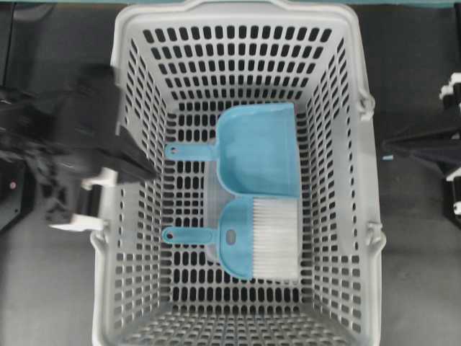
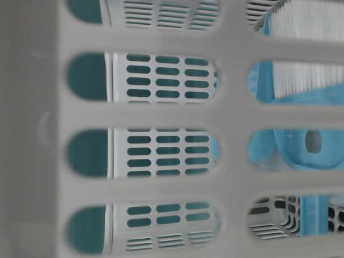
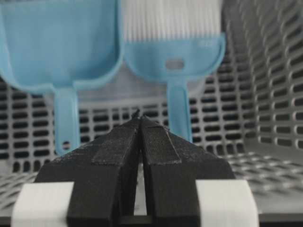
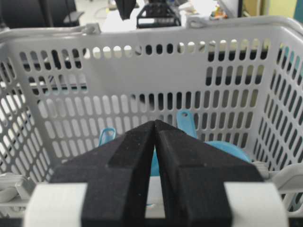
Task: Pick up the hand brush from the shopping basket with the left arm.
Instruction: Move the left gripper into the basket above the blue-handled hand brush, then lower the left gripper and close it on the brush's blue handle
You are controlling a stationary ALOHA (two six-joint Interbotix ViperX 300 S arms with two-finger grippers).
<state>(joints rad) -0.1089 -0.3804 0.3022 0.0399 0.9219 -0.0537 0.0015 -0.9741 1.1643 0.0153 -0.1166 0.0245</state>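
So the hand brush point(image 1: 252, 245) lies flat on the shopping basket point(image 1: 360, 180) floor beside the dustpan point(image 1: 256, 151), handle pointing toward the left pincer point(image 3: 140, 118), which is clenched, empty, over the rim. Left arm's nearer.

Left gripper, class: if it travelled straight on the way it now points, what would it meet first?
Probably the slotted floor of the shopping basket, in the gap between the dustpan handle and the hand brush handle. The shut left gripper points there; depth is unclear.
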